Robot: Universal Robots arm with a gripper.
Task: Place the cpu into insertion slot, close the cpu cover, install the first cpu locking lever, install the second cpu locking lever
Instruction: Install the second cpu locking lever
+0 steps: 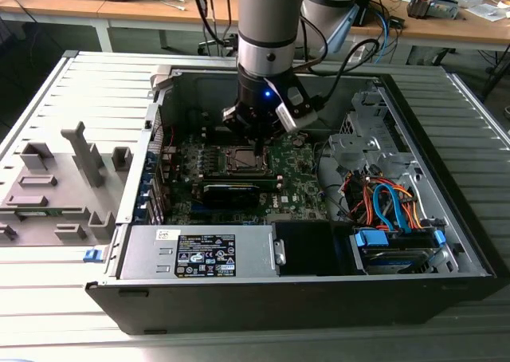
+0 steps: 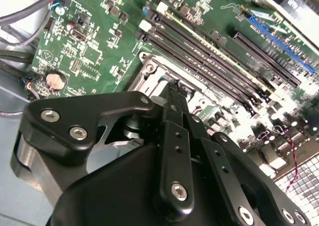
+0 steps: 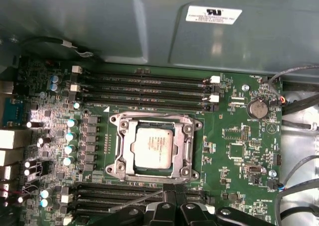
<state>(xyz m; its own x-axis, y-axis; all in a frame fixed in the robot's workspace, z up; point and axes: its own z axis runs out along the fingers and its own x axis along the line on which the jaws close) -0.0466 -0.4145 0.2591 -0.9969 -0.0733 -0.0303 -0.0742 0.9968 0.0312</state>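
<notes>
One open black computer case (image 1: 446, 258) lies on the counter (image 1: 72, 314), holding one green motherboard (image 3: 234, 151). On that board sits one small square socket with a silvery metal rim (image 3: 118, 159), one dull silver-grey square chip (image 3: 153, 147) lying in it, and one thin silvery metal frame (image 3: 188, 151) around the chip. The first wrist view shows one round silver coin cell (image 3: 257, 107) — and four long black memory slots (image 3: 144, 92) on one side of the socket. One black-fingered tool (image 3: 173, 198).
</notes>
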